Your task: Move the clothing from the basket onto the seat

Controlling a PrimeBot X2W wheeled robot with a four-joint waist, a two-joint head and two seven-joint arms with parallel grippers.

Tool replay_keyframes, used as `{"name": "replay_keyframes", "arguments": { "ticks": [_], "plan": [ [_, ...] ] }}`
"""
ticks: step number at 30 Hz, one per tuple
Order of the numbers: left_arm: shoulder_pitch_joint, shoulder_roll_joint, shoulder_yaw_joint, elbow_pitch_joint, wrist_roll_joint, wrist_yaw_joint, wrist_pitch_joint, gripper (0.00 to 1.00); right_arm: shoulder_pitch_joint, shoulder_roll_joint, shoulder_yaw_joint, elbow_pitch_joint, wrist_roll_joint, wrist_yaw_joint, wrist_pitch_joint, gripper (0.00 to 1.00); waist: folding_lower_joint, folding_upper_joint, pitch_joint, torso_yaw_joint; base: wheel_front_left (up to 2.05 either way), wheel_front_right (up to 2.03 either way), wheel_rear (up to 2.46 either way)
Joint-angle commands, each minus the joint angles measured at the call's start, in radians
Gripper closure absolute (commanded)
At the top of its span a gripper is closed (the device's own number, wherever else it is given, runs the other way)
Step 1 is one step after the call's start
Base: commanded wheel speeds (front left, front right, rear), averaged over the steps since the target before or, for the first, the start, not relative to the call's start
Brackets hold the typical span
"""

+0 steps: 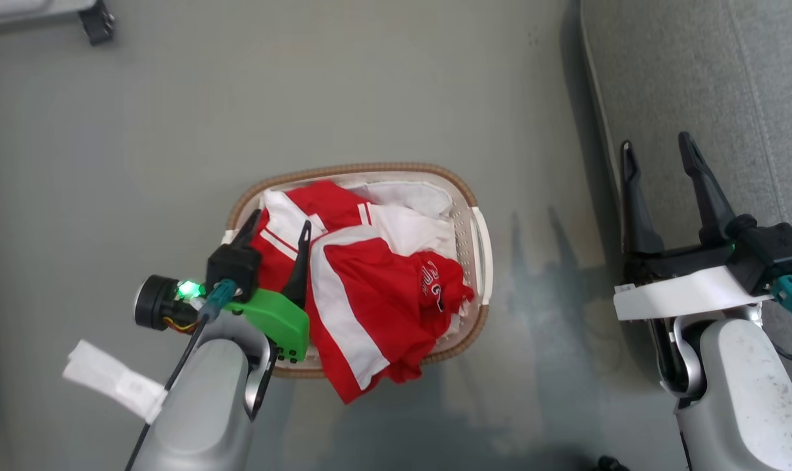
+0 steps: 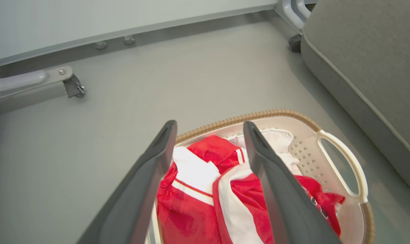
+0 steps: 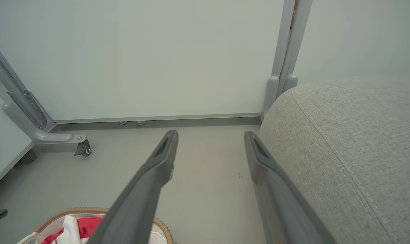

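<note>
Left gripper [image 1: 279, 222] jaws wide, empty, over left end of basket [image 1: 369, 169]. Clothing [image 1: 369, 294] heaped in basket, one red hem spilling over near rim. Print reads "23", sideways, creased. Right gripper [image 1: 656, 144] wide, empty, at edge of seat [image 1: 729, 78].

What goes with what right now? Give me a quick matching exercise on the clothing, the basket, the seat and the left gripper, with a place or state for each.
Things:
1. red clothing
2. basket
3. seat
4. left gripper

Places or states:
a. grey fabric, at the robot's right
b. open, over the basket's left side
c. heaped up, one piece hanging over the near rim
d. on the floor, brown woven rim

Pairs: 1-c, 2-d, 3-a, 4-b
</note>
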Motion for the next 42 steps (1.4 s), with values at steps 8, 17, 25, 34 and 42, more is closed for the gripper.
{"name": "replay_keyframes", "arguments": {
  "ticks": [8,17,25,34,42],
  "plan": [
    [-0.157,0.025,-0.09,0.226,0.04,-0.024,0.079,0.0,-0.047,-0.003,0.014,-0.012,0.038,0.0,-0.005,0.0,-0.0001,-0.0001,0.172,-0.088,0.0,0.0,0.0],
    [-0.264,0.056,-0.105,0.369,0.047,-0.016,0.129,0.0,-0.081,-0.003,0.037,-0.021,0.066,0.0,-0.005,0.0,-0.0001,-0.0001,0.246,-0.125,0.0,0.0,0.0],
    [-0.321,0.06,-0.118,0.444,0.042,-0.011,0.145,0.0,-0.1,-0.003,0.049,-0.025,0.086,0.0,-0.005,0.0,-0.0001,-0.0001,0.278,-0.143,0.0,0.0,0.0],
    [-0.34,0.039,-0.149,0.468,0.036,-0.015,0.082,0.7,-0.1,-0.003,0.053,-0.016,0.088,0.0,-0.005,0.0,-0.0001,-0.0001,0.272,-0.142,0.0,0.0,0.0],
    [-0.306,0.016,-0.192,0.428,0.027,-0.022,0.009,1.0,-0.085,-0.003,0.052,0.003,0.076,0.0,-0.005,0.0,-0.0001,-0.0001,0.21,-0.125,0.0,0.0,0.0]
  ]
}}
